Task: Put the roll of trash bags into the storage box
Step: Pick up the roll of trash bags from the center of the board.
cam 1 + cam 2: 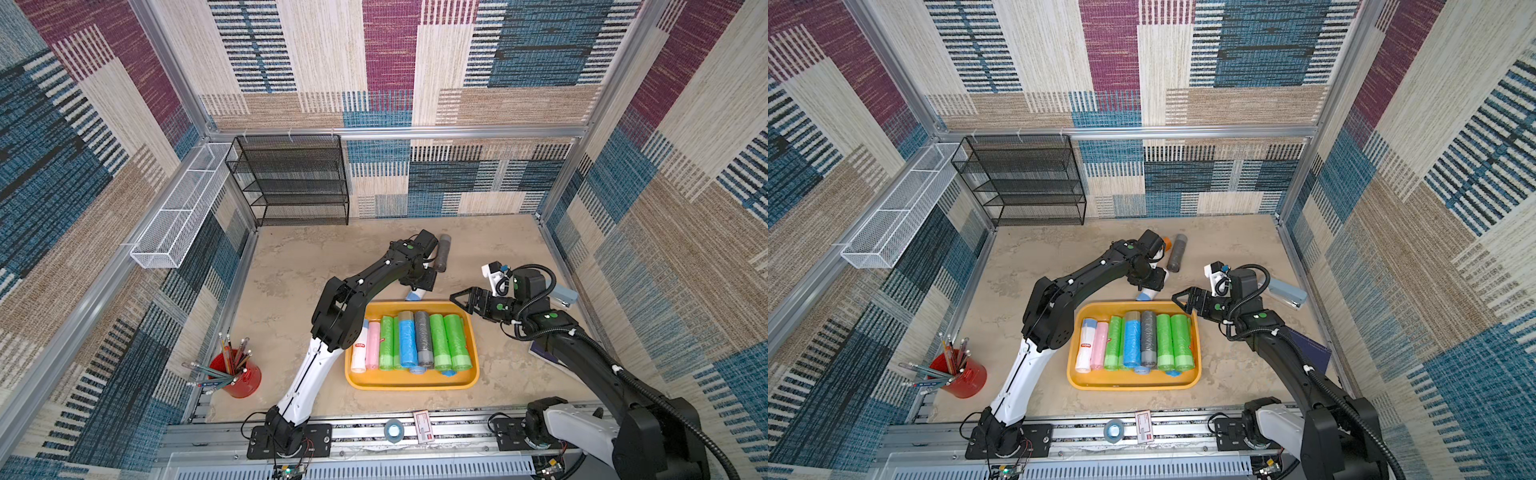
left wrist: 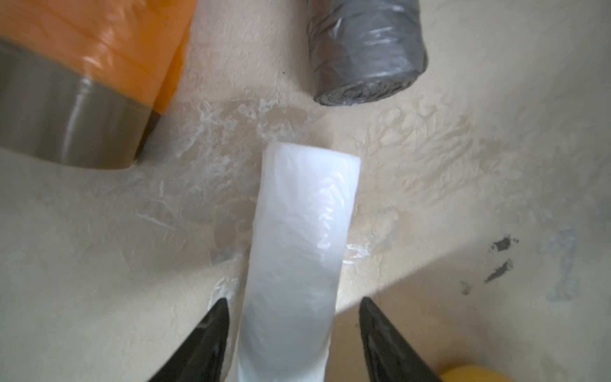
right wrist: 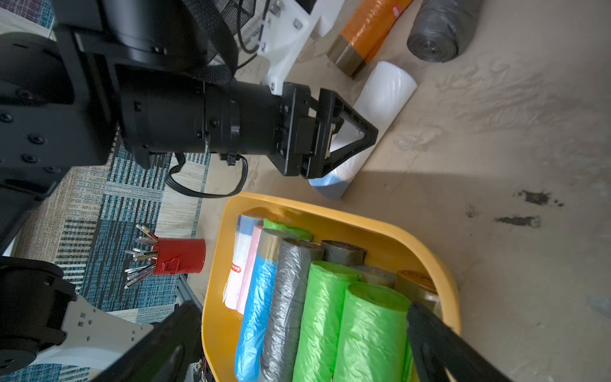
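Note:
A white roll of trash bags (image 2: pixel 297 248) with a pale blue end lies on the table just behind the yellow storage box (image 1: pixel 411 384). My left gripper (image 2: pixel 293 299) is open, low over it, one finger on each side with small gaps. In the right wrist view the white roll (image 3: pixel 380 99) passes under those fingers. The storage box (image 3: pixel 330 215) holds several rolls: green, grey, blue, pink and white. My right gripper (image 1: pixel 457 301) hovers open above the box's far right corner and holds nothing.
A grey roll (image 1: pixel 442 253) and an orange roll (image 2: pixel 99 49) lie on the table beyond the white one. A blue-grey stapler (image 1: pixel 563 295) sits at the right wall. A red pencil cup (image 1: pixel 239 376) stands front left, a black mesh rack (image 1: pixel 291 183) and white wire basket (image 1: pixel 178 208) back left.

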Motion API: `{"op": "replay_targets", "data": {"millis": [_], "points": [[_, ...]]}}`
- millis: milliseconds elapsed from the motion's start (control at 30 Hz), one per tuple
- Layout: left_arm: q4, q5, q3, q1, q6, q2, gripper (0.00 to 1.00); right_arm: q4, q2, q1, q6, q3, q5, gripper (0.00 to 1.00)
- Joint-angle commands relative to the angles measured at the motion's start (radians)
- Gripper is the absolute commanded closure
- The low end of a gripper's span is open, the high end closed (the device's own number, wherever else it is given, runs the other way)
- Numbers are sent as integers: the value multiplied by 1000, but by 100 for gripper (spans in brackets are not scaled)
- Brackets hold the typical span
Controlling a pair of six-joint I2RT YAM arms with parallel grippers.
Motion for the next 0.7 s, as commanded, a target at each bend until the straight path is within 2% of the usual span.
{"op": "replay_targets", "data": {"millis": [0, 267, 667], "points": [[-13, -15, 25, 3, 19, 27, 40, 1, 3, -16, -19, 6, 9, 1], [-13, -30, 68, 8, 32, 45, 53, -4, 14, -58, -3, -28, 37, 1], [17, -61, 17, 8, 19, -67, 56, 7, 17, -62, -5, -51, 22, 1]]}}
